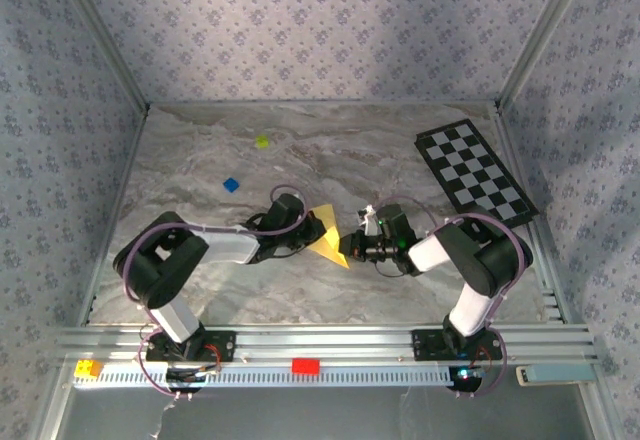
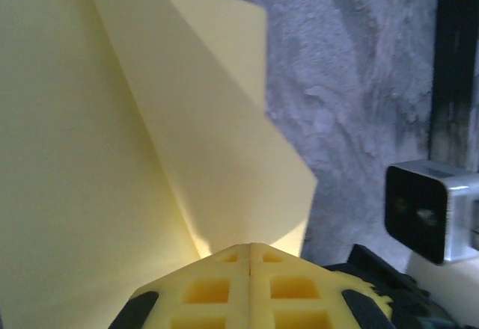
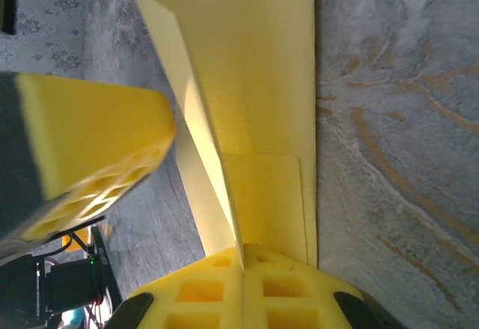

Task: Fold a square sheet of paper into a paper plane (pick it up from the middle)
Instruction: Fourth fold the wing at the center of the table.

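Partly folded yellow paper (image 1: 330,241) sat at the middle of the bench (image 1: 200,170). The left pincer (image 2: 249,258) was shut, empty, by its left side, the right pincer (image 3: 243,258) clamped on its right tip. Judged: firm right grip, only the left arm moving, edges aligned before pressing any crease.

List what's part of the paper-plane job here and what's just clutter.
In the job: yellow paper, partly folded; right gripper, shut on it; left gripper, shut but empty.
Lying about: checkered board; blue block; yellow-green block; red block on the front rail.
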Tool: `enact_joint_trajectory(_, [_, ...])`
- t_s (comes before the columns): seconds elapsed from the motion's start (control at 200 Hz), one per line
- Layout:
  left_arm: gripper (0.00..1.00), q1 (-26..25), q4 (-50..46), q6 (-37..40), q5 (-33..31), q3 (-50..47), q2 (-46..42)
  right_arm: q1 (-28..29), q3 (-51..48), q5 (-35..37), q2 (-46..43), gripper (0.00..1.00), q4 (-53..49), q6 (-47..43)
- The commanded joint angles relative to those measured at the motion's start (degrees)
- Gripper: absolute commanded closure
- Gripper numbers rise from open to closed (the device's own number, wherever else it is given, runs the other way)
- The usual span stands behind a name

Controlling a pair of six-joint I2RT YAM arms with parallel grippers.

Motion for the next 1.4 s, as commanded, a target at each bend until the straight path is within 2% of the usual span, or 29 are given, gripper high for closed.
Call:
enact_joint_trajectory(0.0, [0.98,-0.4,2.9,-0.4,1.2,1.8,1.5,-0.1,-0.2,3.3,3.7,1.00,-6.7,0.6])
enact_joint_trajectory(0.92, [0.98,0.2,4.0,-0.6,1.9,3.7,6.3,-1.3,1.0,2.7,4.3,0.99,-10.7,1.1])
enact_joint_trajectory(1.394, [0.99,0.4,0.3,0.2,2.3,5.4,8.8,-1.3,1.6,2.9,4.0,0.96,-12.9,0.7])
